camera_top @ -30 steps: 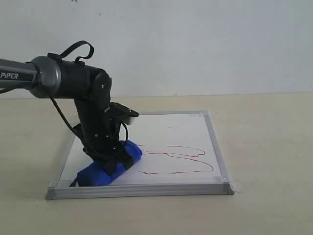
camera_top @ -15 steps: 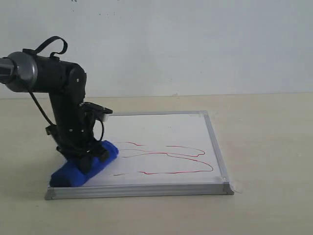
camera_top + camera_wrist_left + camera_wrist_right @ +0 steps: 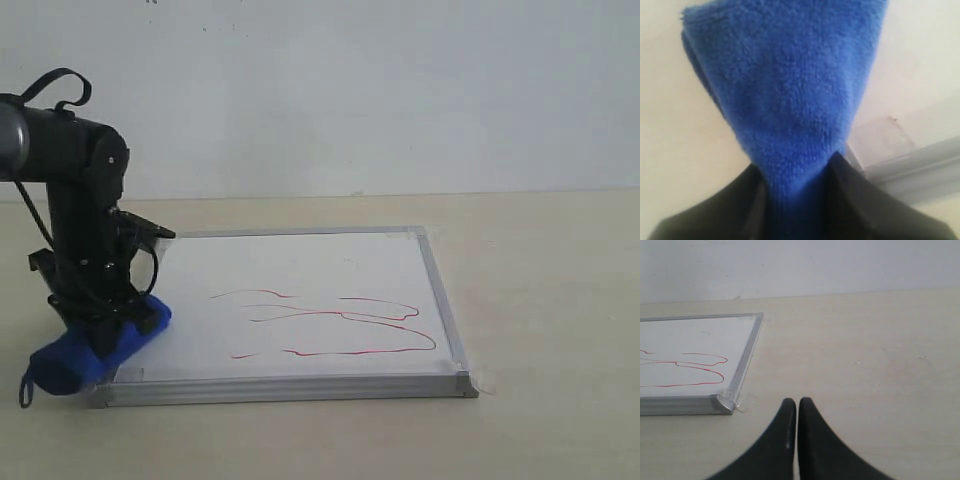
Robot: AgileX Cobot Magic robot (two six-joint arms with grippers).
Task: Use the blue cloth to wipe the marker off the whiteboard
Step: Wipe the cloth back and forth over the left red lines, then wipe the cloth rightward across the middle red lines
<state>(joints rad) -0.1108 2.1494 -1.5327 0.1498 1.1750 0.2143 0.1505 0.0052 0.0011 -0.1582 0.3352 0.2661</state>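
The black left gripper (image 3: 108, 324) pinches the fuzzy royal-blue rolled cloth (image 3: 68, 363) at the silver-framed white board's (image 3: 330, 262) seven-o'clock corner. The right gripper (image 3: 797, 416) is closed, holding nothing.

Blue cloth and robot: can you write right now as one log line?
left jaws: shut on blue cloth | blue cloth: near-left corner of whiteboard, partly off onto table | marker: red lines unwiped | right jaws: shut, empty

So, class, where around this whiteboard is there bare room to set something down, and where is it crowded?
Free: the table right of the whiteboard, and the white band between the marker and the far frame. Crowded: the near left corner, where the left gripper holds the blue cloth.
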